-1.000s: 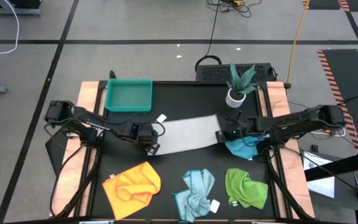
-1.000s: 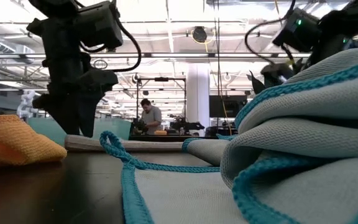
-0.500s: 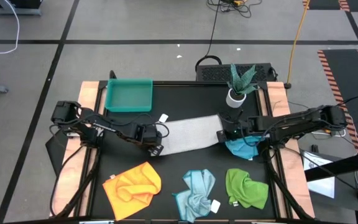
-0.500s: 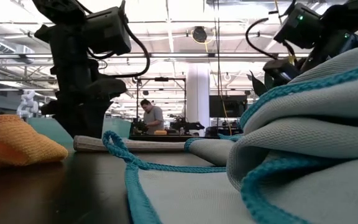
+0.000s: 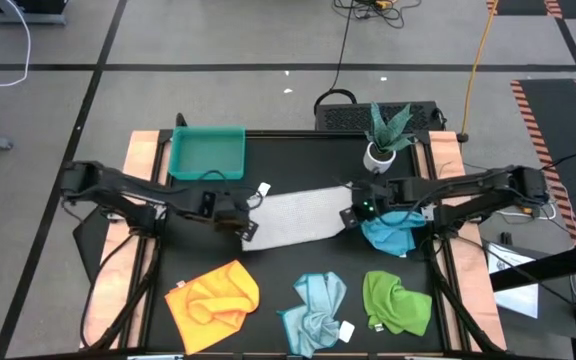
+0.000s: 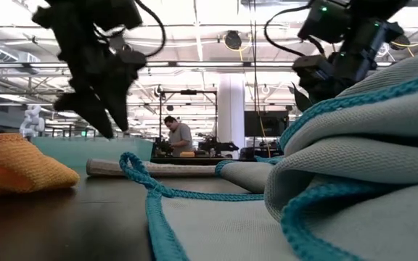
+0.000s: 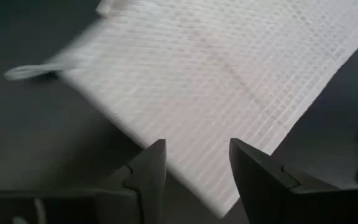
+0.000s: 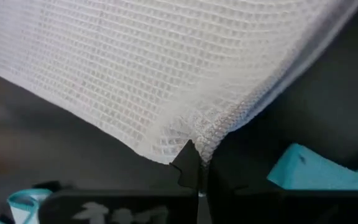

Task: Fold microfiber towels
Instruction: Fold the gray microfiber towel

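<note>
- The white towel [image 5: 298,216] lies folded into a long strip in the middle of the table [image 5: 288,265]; I place everything else by it.
- The left gripper [image 5: 246,229] hangs just off the towel's left end, jaws spread with nothing between them; its wrist view looks down past both fingers [image 7: 149,171] onto the towel's corner.
- The right gripper [image 5: 351,216] is at the towel's right end, jaws pressed together on the towel's edge, and the cloth puckers where the fingertips [image 8: 191,163] pinch it.
- In the low view the left arm sits well above the strip, which lies flat on the table.
- A small white tag [image 5: 260,189] sticks out at the towel's upper left corner.
- The bright blue towel [image 5: 388,238] lies crumpled just beyond the white towel's right end, below the right arm.
- The yellow-orange towel [image 5: 213,295] lies bunched on the near side of the white towel, toward its left end.
- The pale blue towel [image 5: 316,307] is rumpled straight in front of the white towel, at the near edge of the table.
- The green towel [image 5: 395,302] is heaped on the near side, past the white towel's right end.
- The teal tray [image 5: 207,153] sits behind the white towel's left end, at the far side of the table.
- A potted plant [image 5: 386,135] stands behind the white towel's right end.
- A person [image 6: 175,135] stands in the room far beyond the towel.
</note>
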